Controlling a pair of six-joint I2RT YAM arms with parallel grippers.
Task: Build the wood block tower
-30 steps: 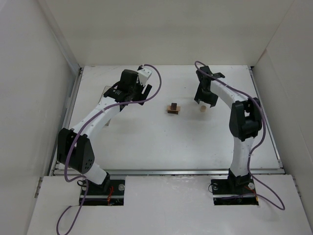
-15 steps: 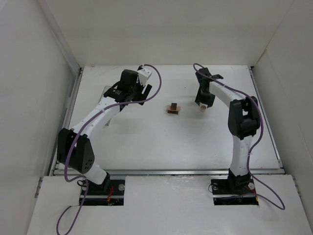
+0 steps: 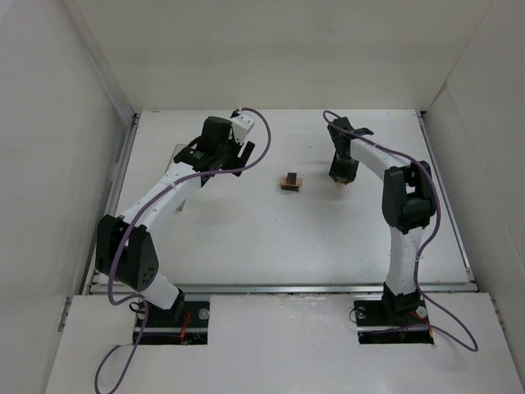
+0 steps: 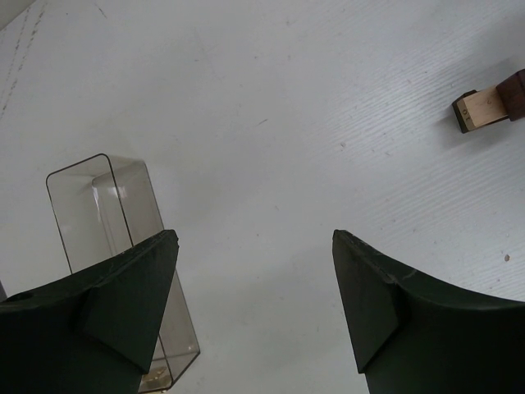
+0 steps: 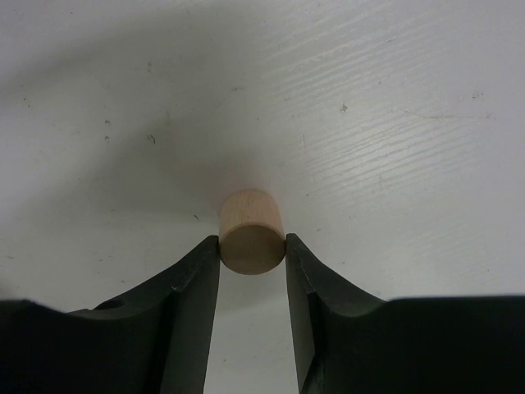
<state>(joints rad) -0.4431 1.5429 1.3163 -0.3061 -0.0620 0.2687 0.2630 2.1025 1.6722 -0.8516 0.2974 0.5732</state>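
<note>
A pale beige short cylinder (image 5: 252, 228) stands on the white table, and both fingertips of my right gripper (image 5: 252, 240) press against its sides. From the top view this gripper (image 3: 340, 176) points down at the table right of centre, hiding most of the cylinder. A tan slab with a dark brown cube on it (image 3: 289, 182) sits mid-table, left of the right gripper; its end shows at the left wrist view's right edge (image 4: 490, 105). My left gripper (image 4: 254, 242) hangs open over bare table, holding nothing, and is left of the slab (image 3: 239, 153).
A clear plastic box (image 4: 123, 246) lies on the table under my left arm. White walls (image 3: 74, 123) enclose the table on the left, back and right.
The right gripper has dropped onto the cylinder and its jaws have narrowed until they touch it. The left arm and the slab with its cube have not moved.
</note>
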